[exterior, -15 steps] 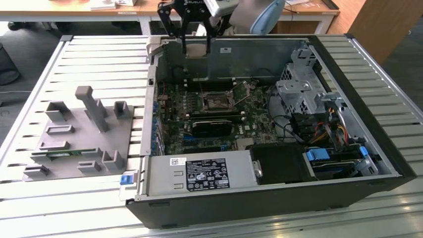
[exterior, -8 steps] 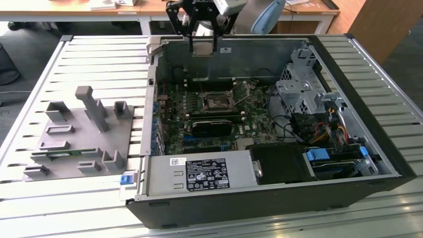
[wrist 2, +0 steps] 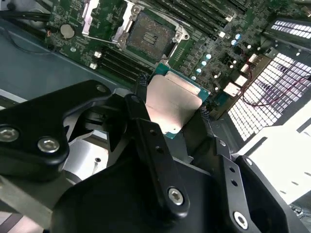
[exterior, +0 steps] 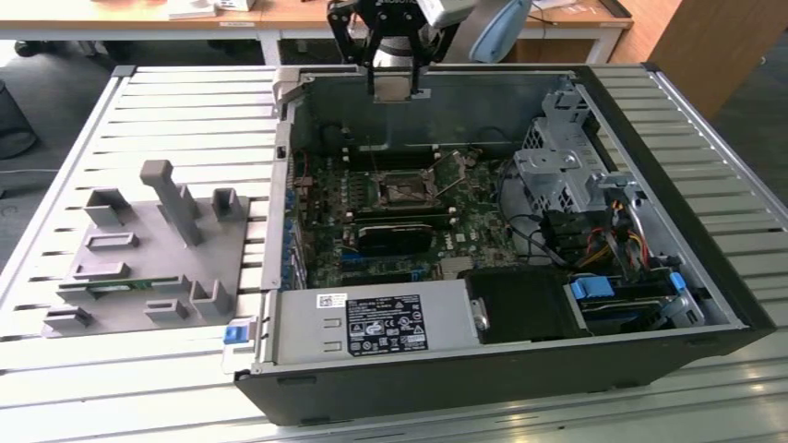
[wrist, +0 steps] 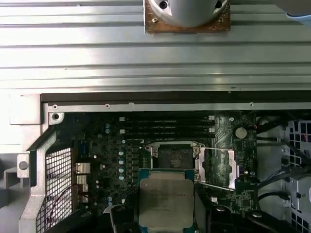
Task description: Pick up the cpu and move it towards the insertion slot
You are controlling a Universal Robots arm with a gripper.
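Exterior view has me parked high over the back wall of the open computer case [exterior: 689, 277], with my gripper [exterior: 397, 90] clamped on the cpu [exterior: 397, 88], so the chip is off the table and up in the air with me. In the second wrist view my fingers [wrist 2: 141, 90] pinch it by two opposite edges, silvery lid facing the camera, green rim peeking out around it.

What matters now is the offset. The insertion slot [exterior: 400, 191] sits on the motherboard [exterior: 369, 263] well below me and further into the case, toward the camera in the exterior view. In the first wrist view the cpu [wrist: 165, 199] hangs just short of the slot [wrist: 175, 158], its edges looking roughly square to the metal frame, with the load plate [wrist: 217, 167] flipped open to one side. So it's held flat-ish, close to lined up, but clearly apart from the socket.
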